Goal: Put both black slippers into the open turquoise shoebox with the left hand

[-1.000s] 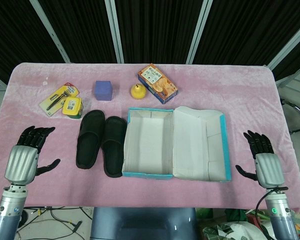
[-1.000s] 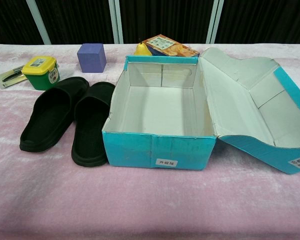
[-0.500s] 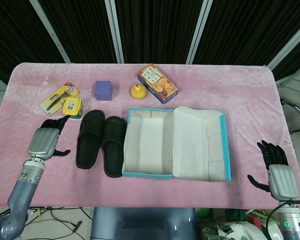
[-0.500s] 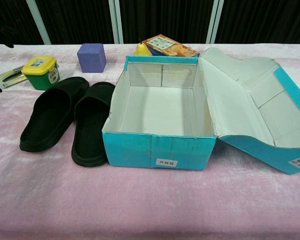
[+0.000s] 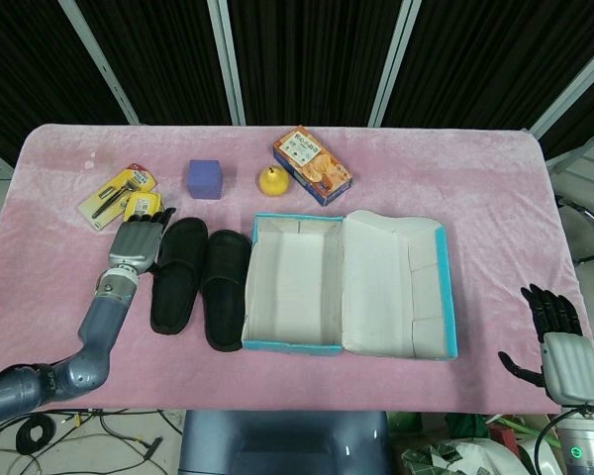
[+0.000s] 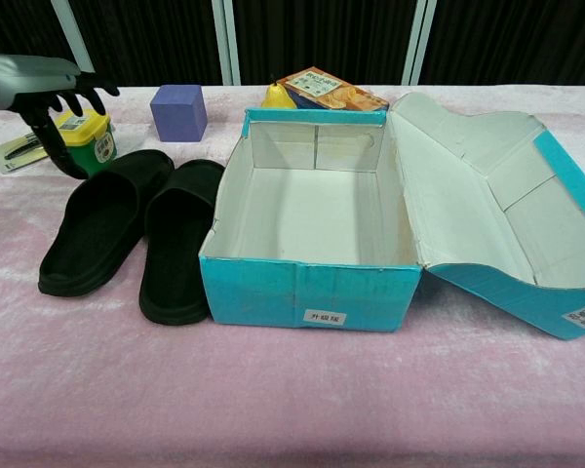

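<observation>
Two black slippers lie side by side on the pink cloth, the left slipper (image 5: pixel 176 274) (image 6: pixel 102 230) and the right slipper (image 5: pixel 224 287) (image 6: pixel 178 238), just left of the open turquoise shoebox (image 5: pixel 295 345) (image 6: pixel 302 289), which is empty. My left hand (image 5: pixel 136 240) (image 6: pixel 49 86) hovers above the cloth at the far end of the left slipper, fingers spread, holding nothing. At the lower right corner my right hand (image 5: pixel 562 341) stays off the table with fingers apart and empty.
Behind the left hand stands a yellow-lidded green tub (image 5: pixel 142 210) (image 6: pixel 82 139) beside a packaged tool (image 5: pixel 114 193). Further back are a purple cube (image 5: pixel 205 179) (image 6: pixel 178 111), a yellow pear-shaped toy (image 5: pixel 271 181) and an orange snack box (image 5: pixel 312 165). The shoebox lid (image 5: pixel 396 287) lies open rightwards.
My left hand has travelled forward and right from the table's front left to the far end of the left slipper. The right hand has drawn back down toward the lower right corner.
</observation>
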`<control>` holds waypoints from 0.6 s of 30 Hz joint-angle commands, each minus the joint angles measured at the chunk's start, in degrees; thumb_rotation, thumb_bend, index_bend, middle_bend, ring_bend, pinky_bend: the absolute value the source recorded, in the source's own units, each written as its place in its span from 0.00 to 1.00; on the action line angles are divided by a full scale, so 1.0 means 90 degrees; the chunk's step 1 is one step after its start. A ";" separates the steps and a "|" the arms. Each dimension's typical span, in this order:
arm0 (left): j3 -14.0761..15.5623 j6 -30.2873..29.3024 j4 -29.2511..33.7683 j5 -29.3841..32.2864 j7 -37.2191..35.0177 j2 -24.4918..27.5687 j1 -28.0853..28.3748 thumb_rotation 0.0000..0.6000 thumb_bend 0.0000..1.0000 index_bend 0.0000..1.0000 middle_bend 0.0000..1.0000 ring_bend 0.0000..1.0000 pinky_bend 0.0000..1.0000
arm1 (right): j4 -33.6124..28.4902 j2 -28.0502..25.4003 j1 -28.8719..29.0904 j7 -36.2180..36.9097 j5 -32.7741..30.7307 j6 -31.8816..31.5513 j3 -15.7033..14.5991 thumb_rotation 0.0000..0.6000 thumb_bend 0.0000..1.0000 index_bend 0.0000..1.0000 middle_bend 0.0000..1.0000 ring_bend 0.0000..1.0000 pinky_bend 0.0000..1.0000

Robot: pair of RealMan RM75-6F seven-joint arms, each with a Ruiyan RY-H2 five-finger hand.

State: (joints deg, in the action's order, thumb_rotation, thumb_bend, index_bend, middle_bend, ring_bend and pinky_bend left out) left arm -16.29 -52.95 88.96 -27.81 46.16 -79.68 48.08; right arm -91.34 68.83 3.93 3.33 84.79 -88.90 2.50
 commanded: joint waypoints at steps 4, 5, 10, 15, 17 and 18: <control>0.0151 0.0157 -0.0529 0.0803 0.0595 -0.0471 0.0656 1.00 0.01 0.07 0.16 0.16 0.18 | 0.0019 -0.0004 -0.0051 0.0048 -0.0017 -0.0036 0.0030 1.00 0.11 0.05 0.05 0.00 0.00; 0.0181 0.0168 -0.0598 0.0919 0.0651 -0.0525 0.0737 1.00 0.01 0.07 0.17 0.16 0.18 | 0.0023 -0.0006 -0.0057 0.0046 -0.0012 -0.0034 0.0033 1.00 0.11 0.05 0.05 0.00 0.00; 0.0330 0.0240 -0.0831 0.1232 0.0795 -0.0715 0.0978 1.00 0.01 0.07 0.17 0.16 0.18 | 0.0016 -0.0005 -0.0080 0.0040 -0.0006 -0.0046 0.0062 1.00 0.11 0.05 0.05 0.00 0.00; 0.0501 0.0262 -0.1104 0.1451 0.0853 -0.0916 0.1171 1.00 0.01 0.07 0.17 0.16 0.18 | 0.0000 -0.0002 -0.0094 0.0018 -0.0023 -0.0004 0.0086 1.00 0.11 0.05 0.05 0.00 0.00; 0.0533 0.0284 -0.1213 0.1487 0.0838 -0.0976 0.1213 1.00 0.01 0.07 0.17 0.16 0.18 | -0.0001 0.0001 -0.0102 0.0023 -0.0034 -0.0001 0.0099 1.00 0.11 0.05 0.05 0.00 0.00; 0.0541 0.0309 -0.1260 0.1512 0.0825 -0.1000 0.1228 1.00 0.01 0.07 0.17 0.16 0.18 | 0.0001 0.0002 -0.0105 0.0022 -0.0041 0.0001 0.0104 1.00 0.11 0.05 0.05 0.00 0.00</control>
State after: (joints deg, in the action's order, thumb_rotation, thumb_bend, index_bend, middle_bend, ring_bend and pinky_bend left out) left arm -11.62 -50.41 78.07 -14.51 53.70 -88.34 58.86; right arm -91.34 68.84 2.99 3.52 84.43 -88.89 3.42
